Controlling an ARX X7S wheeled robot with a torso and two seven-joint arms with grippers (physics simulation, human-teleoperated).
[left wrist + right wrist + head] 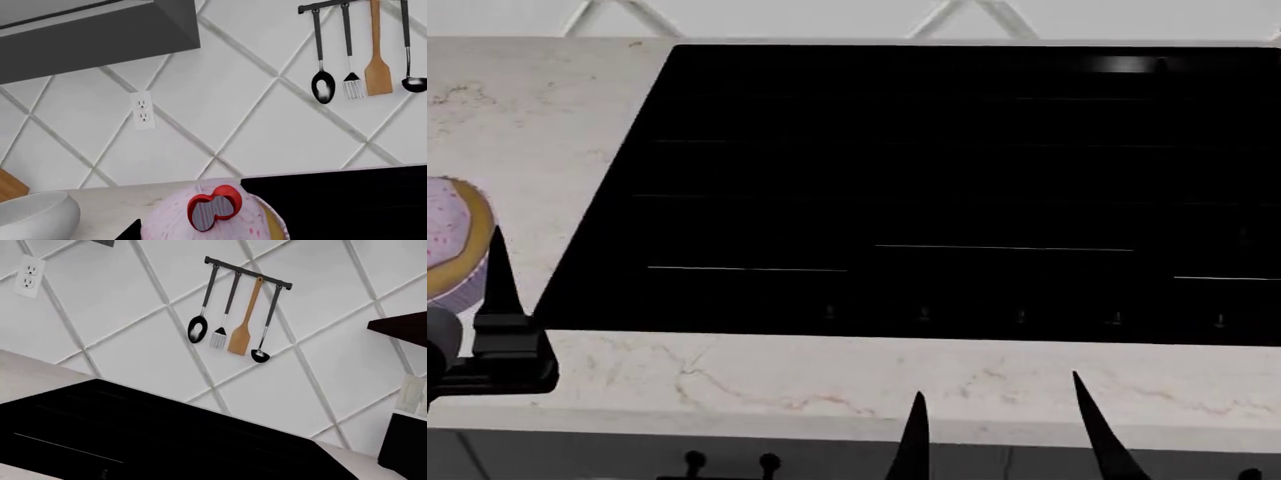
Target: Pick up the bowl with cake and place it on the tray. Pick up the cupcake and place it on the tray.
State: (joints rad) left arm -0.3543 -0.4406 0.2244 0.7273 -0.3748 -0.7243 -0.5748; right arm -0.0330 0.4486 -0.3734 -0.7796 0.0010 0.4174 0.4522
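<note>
cupcake (451,240) cropped, bowl (37,215) partly visible

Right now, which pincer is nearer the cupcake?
The left pincer: its fingertip sits right beside the cupcake at the counter's left end. The right pincer is far off, at the cooktop's front edge.

Pink speckled cupcake (213,217), pale grey bowl (37,215), black cooktop (934,180)

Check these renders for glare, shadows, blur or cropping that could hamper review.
Head view: one faint glare streak on the cooktop; the cupcake is cropped at the frame edge. Left wrist view: cupcake cut off, sharp. Right wrist view: evenly lit, no blur.
</note>
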